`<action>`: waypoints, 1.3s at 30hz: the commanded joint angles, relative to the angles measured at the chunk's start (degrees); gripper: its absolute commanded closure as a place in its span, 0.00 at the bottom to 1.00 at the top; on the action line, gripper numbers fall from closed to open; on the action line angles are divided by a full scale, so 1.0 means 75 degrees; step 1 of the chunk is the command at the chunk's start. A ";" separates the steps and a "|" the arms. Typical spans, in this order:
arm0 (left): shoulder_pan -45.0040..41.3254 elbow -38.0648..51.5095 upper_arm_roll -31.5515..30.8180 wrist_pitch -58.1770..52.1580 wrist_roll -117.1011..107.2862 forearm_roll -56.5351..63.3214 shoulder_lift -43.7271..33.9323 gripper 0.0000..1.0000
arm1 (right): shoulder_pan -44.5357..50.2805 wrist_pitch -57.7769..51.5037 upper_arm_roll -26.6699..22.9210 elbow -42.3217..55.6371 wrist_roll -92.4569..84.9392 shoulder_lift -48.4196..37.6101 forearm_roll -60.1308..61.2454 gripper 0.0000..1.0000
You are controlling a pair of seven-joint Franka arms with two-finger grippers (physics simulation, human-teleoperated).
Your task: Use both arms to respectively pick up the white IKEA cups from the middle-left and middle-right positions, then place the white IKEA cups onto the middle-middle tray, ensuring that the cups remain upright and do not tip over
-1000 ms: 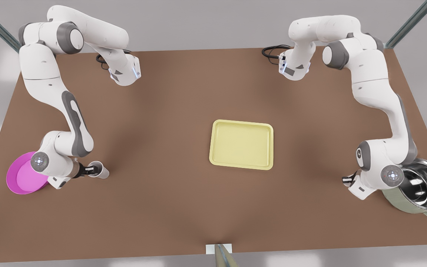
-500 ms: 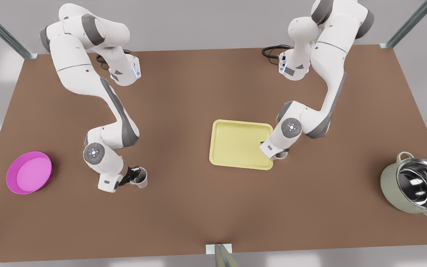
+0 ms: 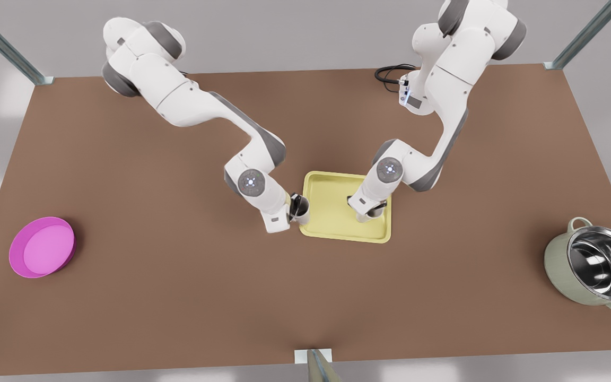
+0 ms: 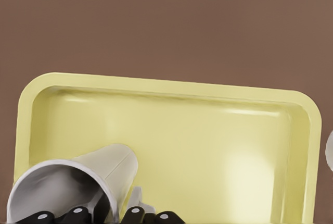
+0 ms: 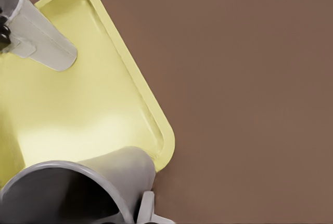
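The left gripper clamps one cup at the tray's left rim, the right gripper clamps the other cup mid-frame over it; light, rigid, probably slick, best pinched at the rim.

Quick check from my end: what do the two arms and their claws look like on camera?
Both arms are white, rounded and jointed, with grey joint panels and a round, lit wrist disc. A black cable coils at one base. The left claw and right claw are small, black and two-fingered.
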 commanded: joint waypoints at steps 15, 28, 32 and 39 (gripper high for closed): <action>0.0775 0.3156 -0.0316 -0.6348 -0.0912 -0.0529 -0.1057 0.00 | 0.0868 0.0818 -0.0009 0.0372 0.0100 0.1061 -0.0016 0.44; 0.1456 0.4634 0.2168 -0.8575 0.3226 -0.1395 -0.1725 0.00 | 0.0845 -0.0166 0.0003 0.0501 0.0088 -0.0052 -0.0004 0.00; 0.1538 0.4634 0.2168 -0.8517 0.3226 -0.1595 -0.1678 0.00 | -0.0396 -0.2918 -0.0044 0.0548 0.0814 -0.0743 0.0007 0.00; 0.1819 0.4599 0.2074 -0.8224 0.3508 -0.1712 -0.1561 0.00 | -0.1488 -0.7151 -0.1954 0.2527 0.1646 -0.1610 -0.1305 0.00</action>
